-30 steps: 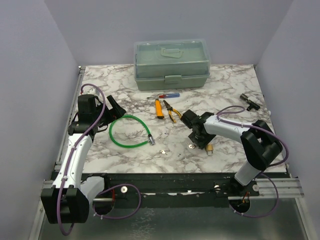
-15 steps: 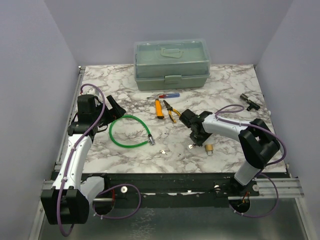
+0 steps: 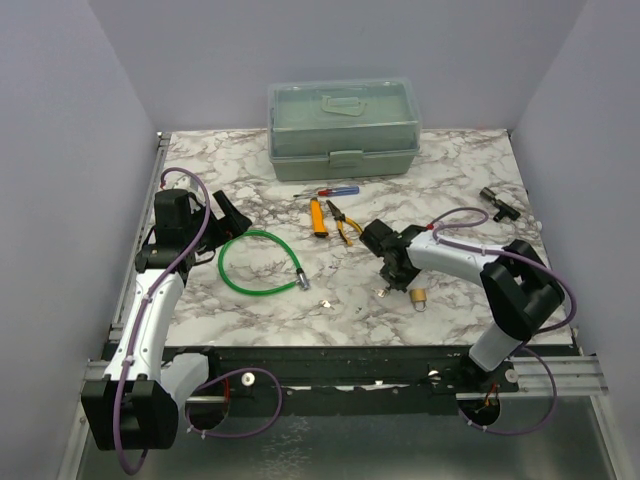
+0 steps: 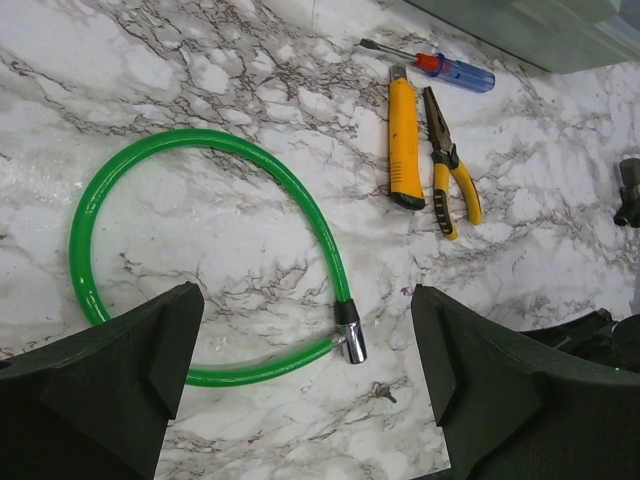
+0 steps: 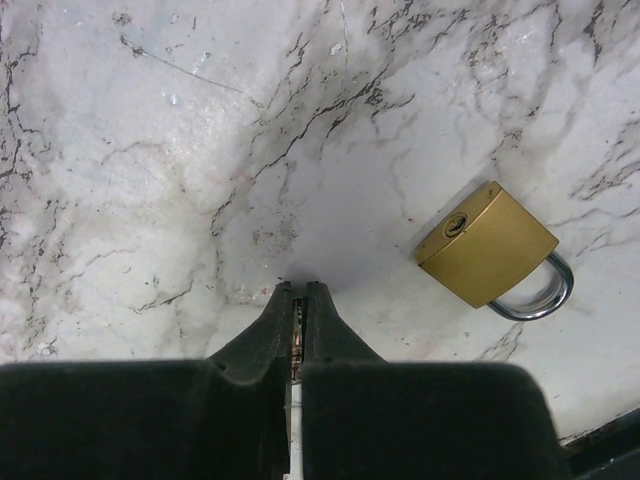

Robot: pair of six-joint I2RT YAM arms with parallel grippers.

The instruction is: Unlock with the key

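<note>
Top external view gave me the layout. The marble-patterned table (image 3: 470, 160) was a smooth, glossy slab, with a pale green translucent plastic toolbox (image 3: 343, 128) latched shut at its far edge.

The left gripper (image 4: 305, 400) hung over the green cable lock (image 4: 210, 260), its blocky black fingers (image 4: 110, 370) spread wide and holding nothing. The cable lock was a rubbery coated loop ending in a metal barrel. Beyond it lay three tools:
- a yellow utility knife (image 4: 403, 140)
- yellow-handled pliers (image 4: 448, 175)
- a screwdriver (image 4: 440, 68) with a blue and red handle

A tiny key-like piece (image 4: 383, 393) lay on the marble near the barrel.

I judged the task to be in its early part. The right gripper (image 5: 298, 300) was down at the table with its jaws pressed together on a thin flat sliver of metal, which I took for the key (image 5: 296, 335).

The brass padlock (image 5: 487, 243) lay flat just beside those fingertips but clear of them. It was a squat brushed-gold block with a curved steel shackle, which looked seated, so the lock was still shut. Its keyhole face pointed roughly towards the gripper.

What was left, as I read it, was lining the key up, pushing it in and turning it.
</note>
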